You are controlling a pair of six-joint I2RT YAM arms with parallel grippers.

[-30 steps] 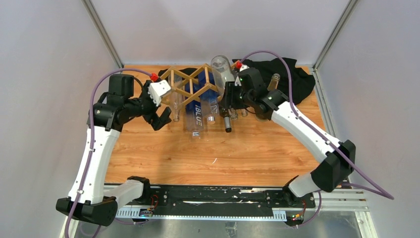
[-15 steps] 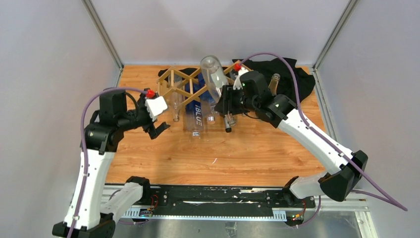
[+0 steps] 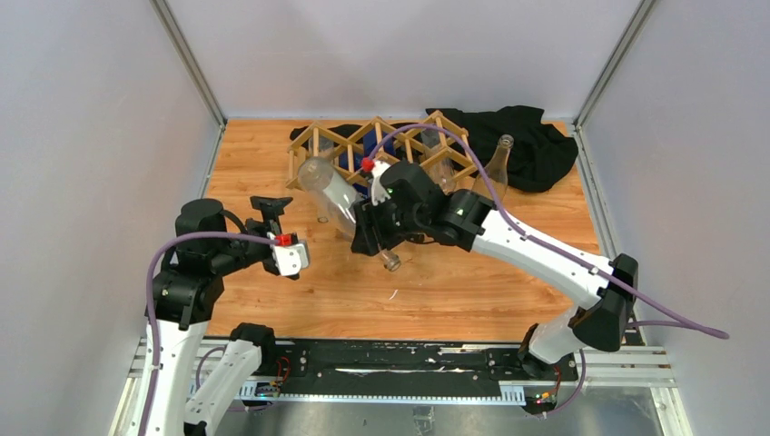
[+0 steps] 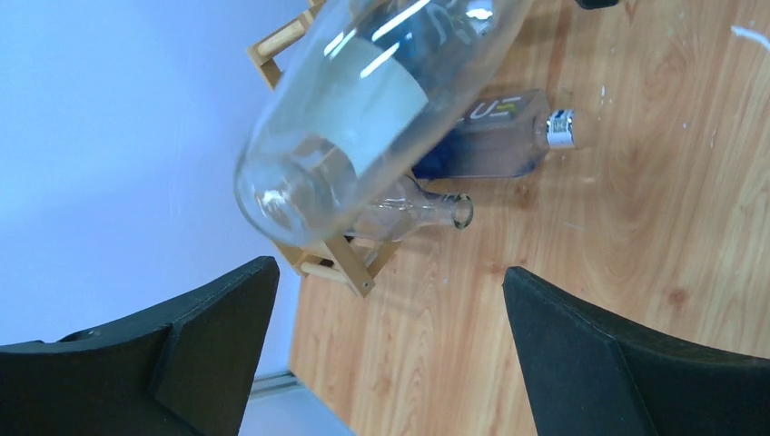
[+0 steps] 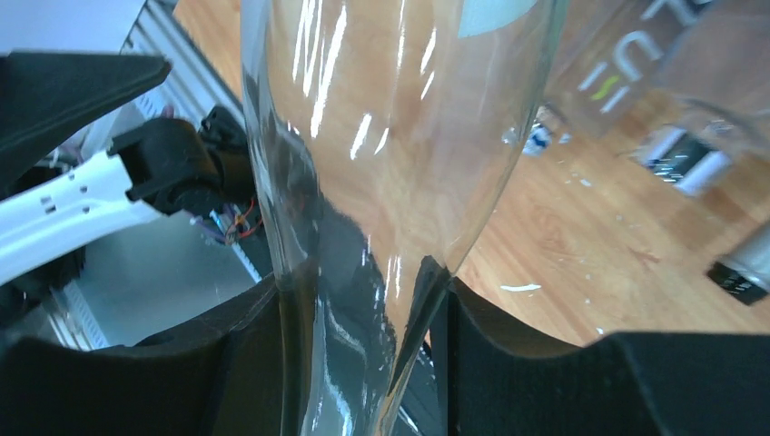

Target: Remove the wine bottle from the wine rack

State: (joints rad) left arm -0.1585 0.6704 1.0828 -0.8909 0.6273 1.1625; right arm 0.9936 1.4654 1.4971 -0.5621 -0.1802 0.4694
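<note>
The wine rack (image 3: 397, 143), a tan wooden lattice, stands at the back of the table. Its corner shows in the left wrist view (image 4: 350, 261). My right gripper (image 3: 374, 232) is shut on the narrow part of a clear wine bottle (image 3: 329, 193). It holds the bottle tilted above the table in front of the rack, base toward the back left, clear of the lattice. In the right wrist view the fingers (image 5: 263, 318) clamp the glass (image 5: 390, 109). My left gripper (image 3: 271, 205) is open and empty, left of the bottle, whose base shows in the upper left of its view (image 4: 363, 100).
A blue bottle (image 4: 495, 136) and a clear bottle (image 4: 427, 209) lie under the rack. Another clear bottle (image 3: 438, 156) sits in the rack. A bottle (image 3: 495, 168) stands upright at its right end. A black cloth (image 3: 531, 141) lies at the back right.
My right arm has pulled the clear bottle out of the rack, forward and to the left. My left arm has drawn back from the rack toward the near left. The rack stayed where it was.
</note>
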